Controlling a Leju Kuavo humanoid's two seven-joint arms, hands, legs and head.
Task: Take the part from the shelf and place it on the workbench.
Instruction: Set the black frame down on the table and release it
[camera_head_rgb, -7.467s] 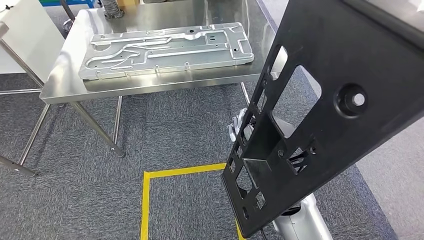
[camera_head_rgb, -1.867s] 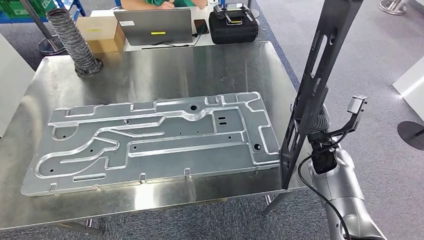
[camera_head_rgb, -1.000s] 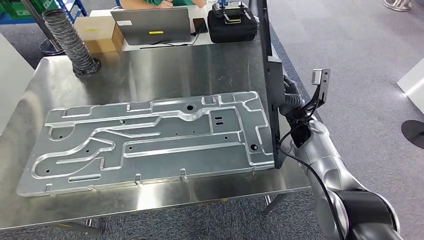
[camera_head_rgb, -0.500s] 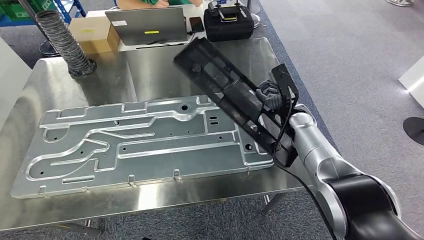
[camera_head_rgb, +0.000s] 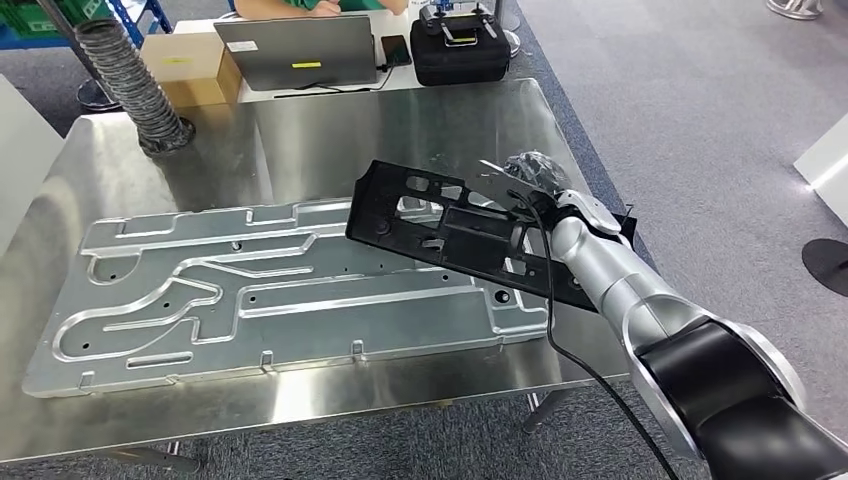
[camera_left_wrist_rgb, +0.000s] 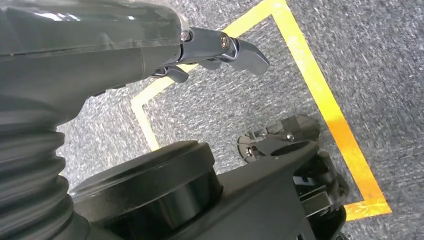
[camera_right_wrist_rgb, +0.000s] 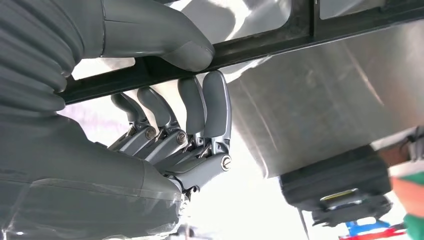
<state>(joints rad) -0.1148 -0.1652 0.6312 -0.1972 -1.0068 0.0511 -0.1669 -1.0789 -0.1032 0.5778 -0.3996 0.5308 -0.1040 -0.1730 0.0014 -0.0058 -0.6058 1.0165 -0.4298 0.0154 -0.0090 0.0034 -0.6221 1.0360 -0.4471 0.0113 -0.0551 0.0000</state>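
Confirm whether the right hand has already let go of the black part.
No: in the right wrist view the right hand grips the black part, thumb on one side and fingers on the other.

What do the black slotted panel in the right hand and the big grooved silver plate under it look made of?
Black slotted panel: matte black, likely moulded plastic or coated metal; it shows no glare, so either is possible. Grooved silver plate: bare metal, probably aluminium, with a dull satin sheen and pressed channels. Right hand grips the panel's bar.

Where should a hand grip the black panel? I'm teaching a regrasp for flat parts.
Judging by the pose, best along a long edge rail, from the table's right side, where the right hand holds the black panel now: the panel is thin and slotted, so thumb and fingers can clamp a bar.
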